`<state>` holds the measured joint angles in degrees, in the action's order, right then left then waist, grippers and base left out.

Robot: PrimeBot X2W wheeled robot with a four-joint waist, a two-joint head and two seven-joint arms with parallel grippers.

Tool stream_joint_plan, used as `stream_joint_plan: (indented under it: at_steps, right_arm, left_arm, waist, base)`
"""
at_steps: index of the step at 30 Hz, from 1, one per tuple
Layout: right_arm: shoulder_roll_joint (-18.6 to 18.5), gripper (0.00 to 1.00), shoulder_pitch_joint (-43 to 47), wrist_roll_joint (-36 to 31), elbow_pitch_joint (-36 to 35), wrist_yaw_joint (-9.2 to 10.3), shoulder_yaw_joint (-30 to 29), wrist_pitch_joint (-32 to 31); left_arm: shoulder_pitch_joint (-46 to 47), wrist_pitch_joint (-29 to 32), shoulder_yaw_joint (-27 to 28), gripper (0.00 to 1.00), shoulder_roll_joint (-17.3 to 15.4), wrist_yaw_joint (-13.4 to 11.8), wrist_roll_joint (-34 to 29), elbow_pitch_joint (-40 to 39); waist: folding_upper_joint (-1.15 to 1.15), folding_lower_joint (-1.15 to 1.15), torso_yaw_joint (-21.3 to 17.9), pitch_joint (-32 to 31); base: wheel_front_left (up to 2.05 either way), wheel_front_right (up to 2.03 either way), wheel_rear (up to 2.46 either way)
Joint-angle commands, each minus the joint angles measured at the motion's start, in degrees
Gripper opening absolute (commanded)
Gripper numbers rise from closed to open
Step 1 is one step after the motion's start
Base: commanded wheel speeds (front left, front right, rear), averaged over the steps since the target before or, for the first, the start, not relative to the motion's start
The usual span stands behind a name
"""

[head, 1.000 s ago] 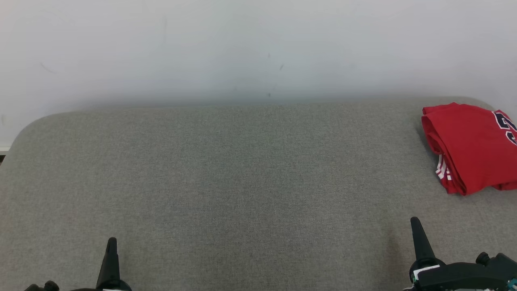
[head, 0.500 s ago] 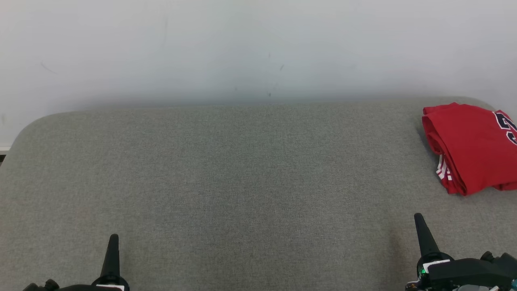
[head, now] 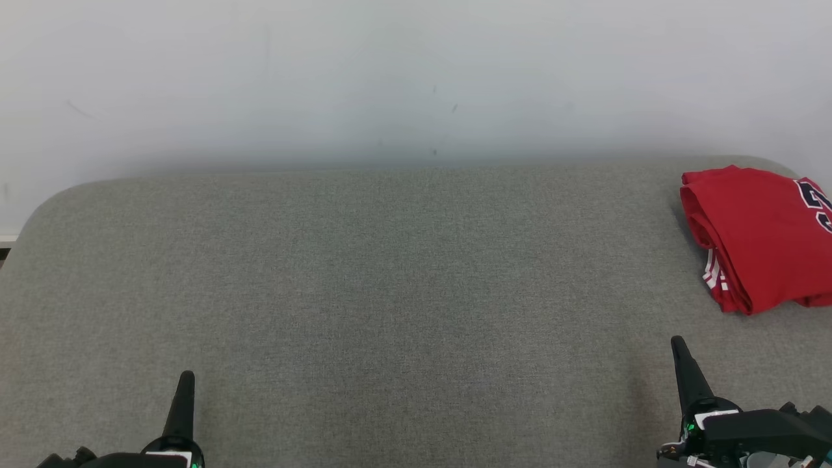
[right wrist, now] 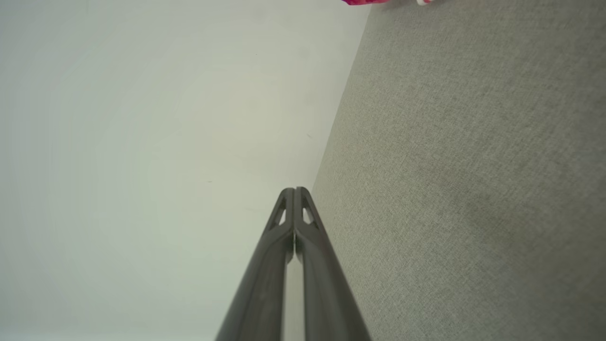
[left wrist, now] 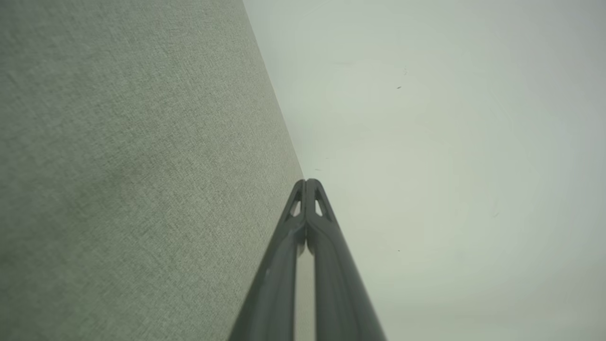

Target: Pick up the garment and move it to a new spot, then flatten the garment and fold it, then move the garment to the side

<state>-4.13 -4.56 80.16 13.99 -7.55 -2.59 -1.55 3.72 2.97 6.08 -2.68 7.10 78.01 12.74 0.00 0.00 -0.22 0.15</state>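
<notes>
The garment (head: 760,237) is a red jersey with white stripes and dark lettering, folded into a neat stack at the far right of the grey fabric surface (head: 390,292). A sliver of the garment (right wrist: 364,2) also peeks in at the top edge of the right wrist view. My left gripper (head: 184,383) sits at the lower left, shut and holding nothing, its tips pressed together (left wrist: 307,182). My right gripper (head: 677,344) is at the lower right, below and left of the garment, also shut and holding nothing (right wrist: 294,190).
A plain white wall (head: 416,78) runs behind the grey surface, whose back corners are rounded. The broad middle of the surface lies between the two grippers.
Both grippers have crept slightly forward up the head view, the right one also a little to the right. The garment has stayed put.
</notes>
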Motion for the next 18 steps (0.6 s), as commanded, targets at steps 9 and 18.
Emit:
stream_joint_plan:
  at_steps: [9,18]
  right_arm:
    - [-0.07,0.00,-1.07,5.07,-0.23,0.10,-1.00,-1.43]
    - [0.02,0.00,-1.36,8.26,-0.18,0.10,-1.59,-2.39]
  left_arm:
    - [1.55,1.34,0.33,0.00,-0.30,0.42,5.32,0.39]
    - [2.18,2.23,0.41,0.00,-0.31,0.50,8.76,0.78]
  waist:
    - [0.00,0.00,0.07,0.01]
    - [0.00,0.00,0.12,0.02]
  base:
    - [0.00,0.00,0.00]
    - [0.00,0.00,0.00]
